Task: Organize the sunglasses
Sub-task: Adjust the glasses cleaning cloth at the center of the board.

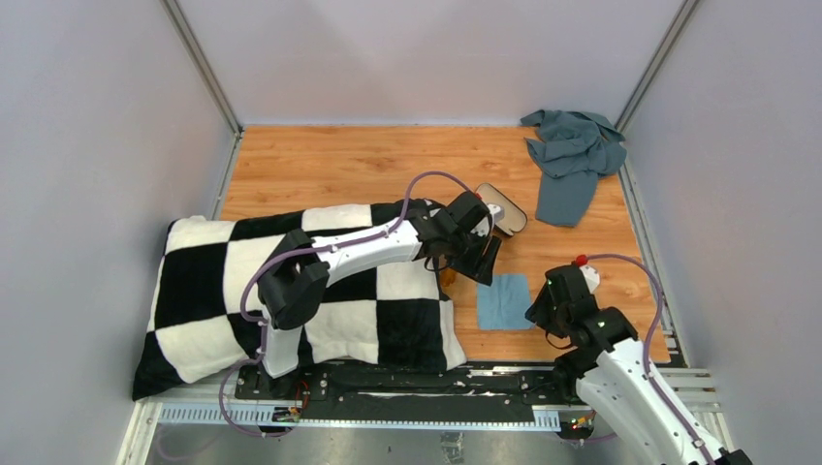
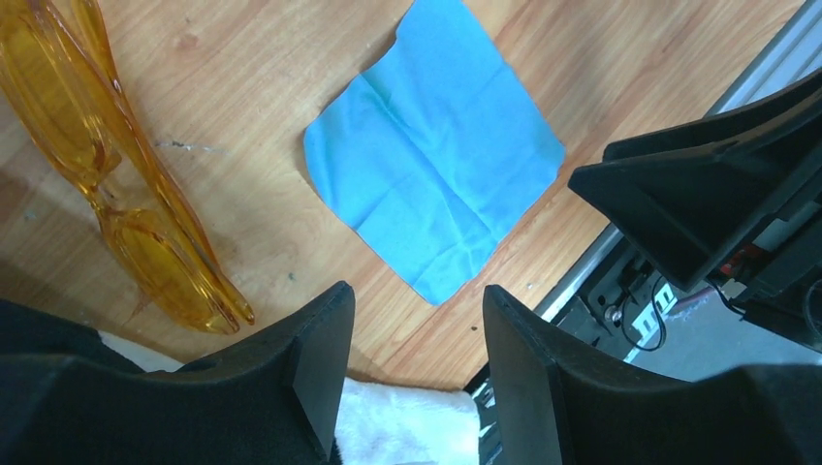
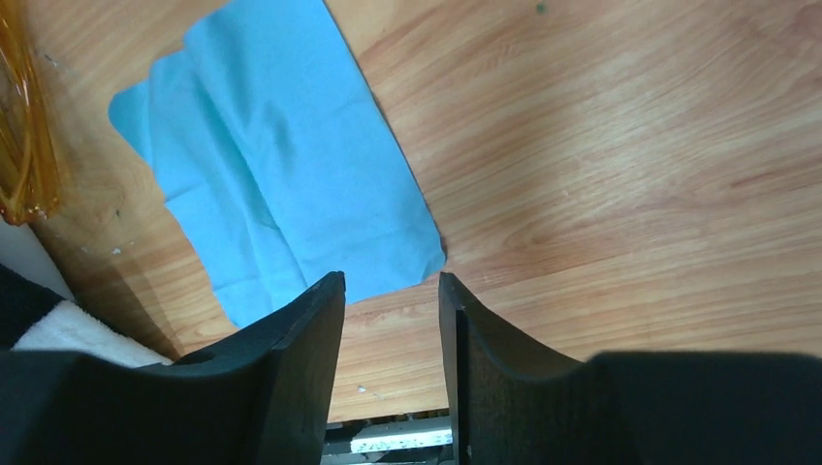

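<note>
The sunglasses (image 2: 116,184), folded, with a translucent amber frame, lie on the wooden table beside the checked blanket; from above only a sliver of the sunglasses (image 1: 448,279) shows under my left arm. My left gripper (image 2: 417,300) hangs open and empty above the table, the sunglasses to its left and a light-blue cloth (image 2: 436,165) ahead. My right gripper (image 3: 388,286) is open too, with nothing between its fingers, just off the cloth's (image 3: 281,184) near corner. The sunglasses' edge (image 3: 19,145) shows at the far left there. In the top view the left gripper (image 1: 482,263) and right gripper (image 1: 539,310) flank the cloth (image 1: 504,300).
A black oblong case (image 1: 501,208) with beige lining lies open behind the left gripper. A black-and-white checked blanket (image 1: 320,291) covers the table's left half. A crumpled grey garment (image 1: 574,155) sits at the back right. The right arm's black body (image 2: 717,194) looms close to the left gripper.
</note>
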Robot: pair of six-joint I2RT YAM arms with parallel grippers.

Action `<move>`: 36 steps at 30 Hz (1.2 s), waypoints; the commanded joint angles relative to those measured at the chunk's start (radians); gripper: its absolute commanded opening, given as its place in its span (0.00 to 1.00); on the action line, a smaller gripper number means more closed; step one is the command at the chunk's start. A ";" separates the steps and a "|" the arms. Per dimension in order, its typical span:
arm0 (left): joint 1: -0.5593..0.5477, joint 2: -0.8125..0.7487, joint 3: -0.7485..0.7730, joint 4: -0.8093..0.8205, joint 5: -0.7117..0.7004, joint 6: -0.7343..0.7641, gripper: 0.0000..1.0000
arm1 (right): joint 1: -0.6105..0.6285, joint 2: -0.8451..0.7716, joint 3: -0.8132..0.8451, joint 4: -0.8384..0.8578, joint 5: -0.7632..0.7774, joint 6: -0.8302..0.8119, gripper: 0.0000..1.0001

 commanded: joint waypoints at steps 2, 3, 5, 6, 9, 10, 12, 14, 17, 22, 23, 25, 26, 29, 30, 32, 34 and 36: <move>0.001 0.081 0.082 -0.033 -0.049 0.035 0.57 | 0.016 0.094 0.085 0.092 0.119 -0.068 0.46; 0.001 0.105 0.106 -0.047 -0.073 0.038 0.57 | 0.016 0.129 0.088 0.147 0.140 -0.092 0.46; 0.005 0.152 0.156 -0.073 -0.114 0.043 0.55 | 0.004 0.209 0.107 0.228 0.154 -0.155 0.44; 0.010 0.174 0.176 -0.078 -0.123 0.043 0.54 | -0.008 0.248 0.118 0.266 0.143 -0.189 0.42; 0.026 0.225 0.223 -0.081 -0.137 0.038 0.50 | -0.050 0.361 0.165 0.329 0.084 -0.259 0.39; 0.029 0.239 0.236 -0.081 -0.161 0.037 0.48 | -0.060 0.384 0.176 0.344 0.068 -0.273 0.39; 0.034 0.272 0.258 -0.094 -0.168 0.039 0.44 | -0.070 0.405 0.184 0.365 0.048 -0.291 0.39; 0.035 0.302 0.270 -0.099 -0.169 0.032 0.43 | -0.076 0.405 0.187 0.376 0.040 -0.304 0.39; 0.035 0.333 0.268 -0.094 -0.162 0.013 0.43 | -0.095 0.407 0.185 0.381 0.021 -0.313 0.40; 0.035 0.348 0.245 -0.059 -0.118 -0.007 0.37 | -0.123 0.415 0.175 0.384 0.001 -0.323 0.41; 0.035 0.348 0.242 -0.058 -0.106 -0.009 0.36 | -0.129 0.421 0.173 0.386 0.000 -0.326 0.41; 0.035 0.349 0.236 -0.053 -0.088 -0.014 0.33 | -0.145 0.432 0.171 0.392 -0.006 -0.336 0.41; 0.034 0.348 0.231 -0.050 -0.079 -0.016 0.30 | -0.156 0.436 0.171 0.395 -0.013 -0.340 0.42; 0.034 0.342 0.215 -0.048 -0.055 -0.022 0.23 | -0.189 0.453 0.171 0.405 -0.029 -0.358 0.42; 0.034 0.337 0.208 -0.047 -0.052 -0.025 0.20 | -0.201 0.457 0.172 0.406 -0.035 -0.363 0.42; 0.034 0.329 0.194 -0.039 -0.041 -0.028 0.13 | -0.223 0.462 0.174 0.410 -0.046 -0.374 0.42; 0.034 0.323 0.189 -0.036 -0.034 -0.027 0.06 | -0.235 0.469 0.174 0.418 -0.064 -0.382 0.42; 0.034 0.320 0.190 -0.035 -0.033 -0.026 0.00 | -0.235 0.488 0.177 0.430 -0.098 -0.399 0.42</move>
